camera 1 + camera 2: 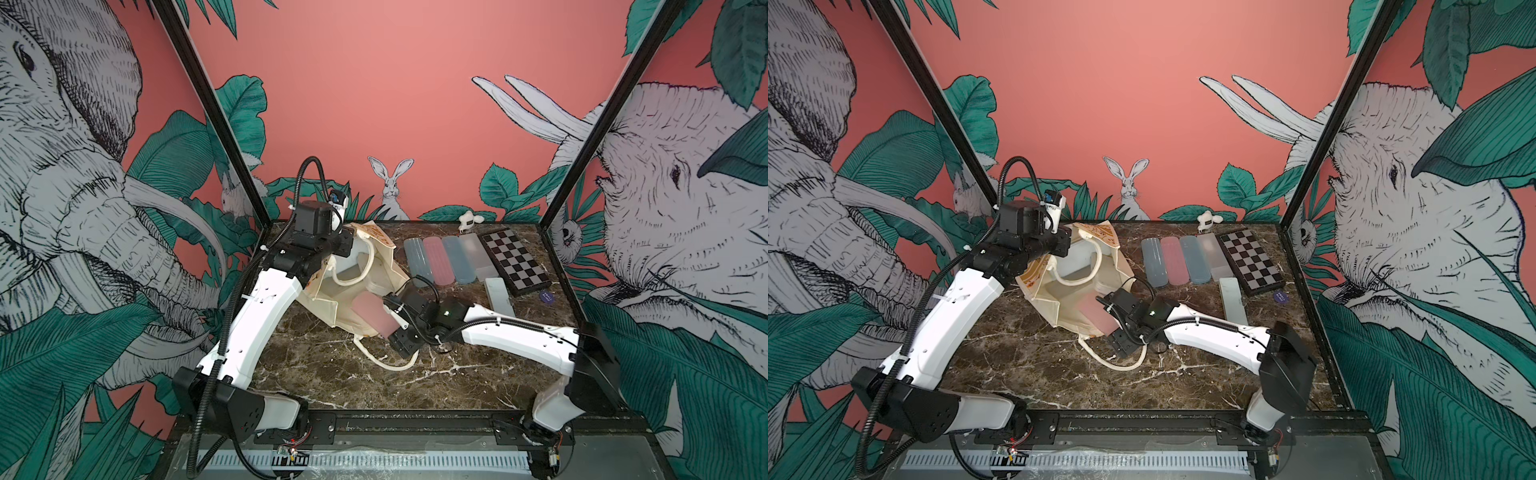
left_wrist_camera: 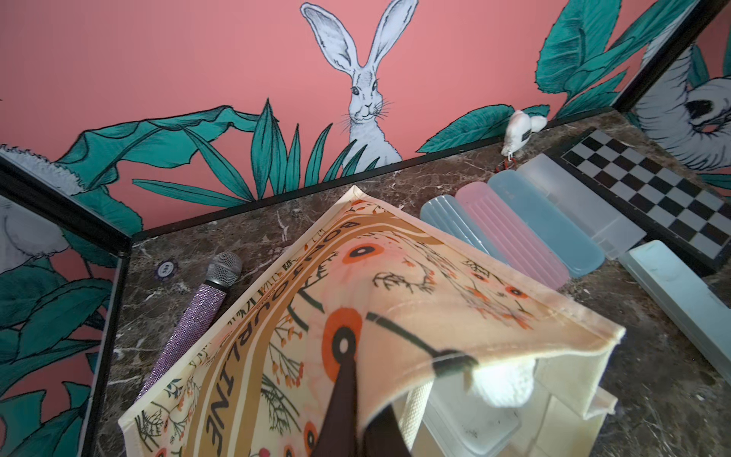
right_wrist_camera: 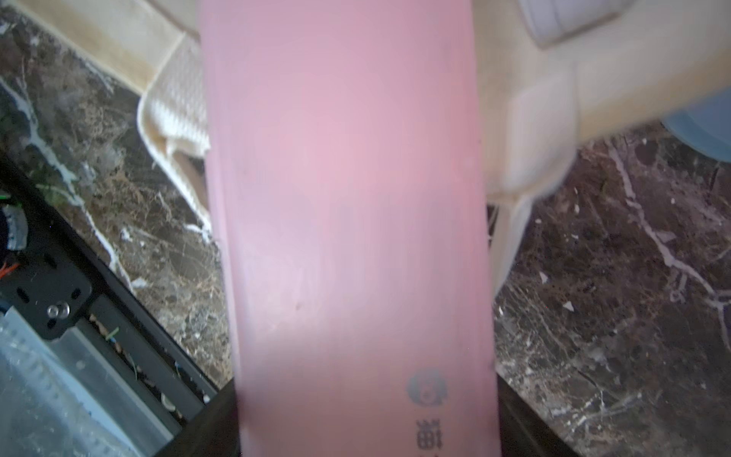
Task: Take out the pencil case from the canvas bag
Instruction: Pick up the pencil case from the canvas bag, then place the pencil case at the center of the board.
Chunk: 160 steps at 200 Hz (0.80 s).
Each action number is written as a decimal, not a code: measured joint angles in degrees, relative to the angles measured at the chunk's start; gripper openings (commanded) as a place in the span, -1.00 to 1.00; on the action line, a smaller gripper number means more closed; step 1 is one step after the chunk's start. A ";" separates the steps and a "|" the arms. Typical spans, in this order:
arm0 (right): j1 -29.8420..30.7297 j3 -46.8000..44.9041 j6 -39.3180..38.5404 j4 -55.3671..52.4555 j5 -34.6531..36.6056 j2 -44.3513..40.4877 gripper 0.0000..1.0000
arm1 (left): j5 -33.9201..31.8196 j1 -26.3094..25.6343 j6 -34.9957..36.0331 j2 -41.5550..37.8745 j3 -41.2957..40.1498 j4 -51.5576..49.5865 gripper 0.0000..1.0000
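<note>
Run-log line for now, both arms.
left gripper: shut on canvas bag | right gripper: shut on pink pencil case | case: at bag mouth

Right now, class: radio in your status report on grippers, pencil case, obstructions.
Left gripper: jaws shut on canvas bag rim. Right gripper: jaws clamping pink pencil case, straddling bag mouth. Loose handle lies beneath right gripper.

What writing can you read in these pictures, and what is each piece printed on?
"BO…URLINE", middle letters unclear: canvas bag.
Round logo and characters, cut off, unreadable: pink pencil case.
Lettering too small: purple chip by microphone; other chip by chessboard.
</note>
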 measured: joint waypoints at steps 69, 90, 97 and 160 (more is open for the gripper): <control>0.00 -8.94 -3.06 2.23 1.73 -9.46 0.44 | -5.73 0.07 -4.61 -0.15 -0.52 0.74 -1.00; -0.17 -11.82 -2.56 3.48 4.96 -11.80 0.42 | -7.37 0.07 -6.12 -0.85 -1.16 0.83 -1.00; -0.42 -12.74 -2.23 3.67 5.86 -12.79 0.41 | -7.96 0.07 -6.62 -1.36 -1.55 0.83 -1.00; -8.07 -20.35 5.55 4.46 12.00 -20.28 0.39 | -14.16 0.42 -11.87 -6.21 -3.32 -2.75 -1.00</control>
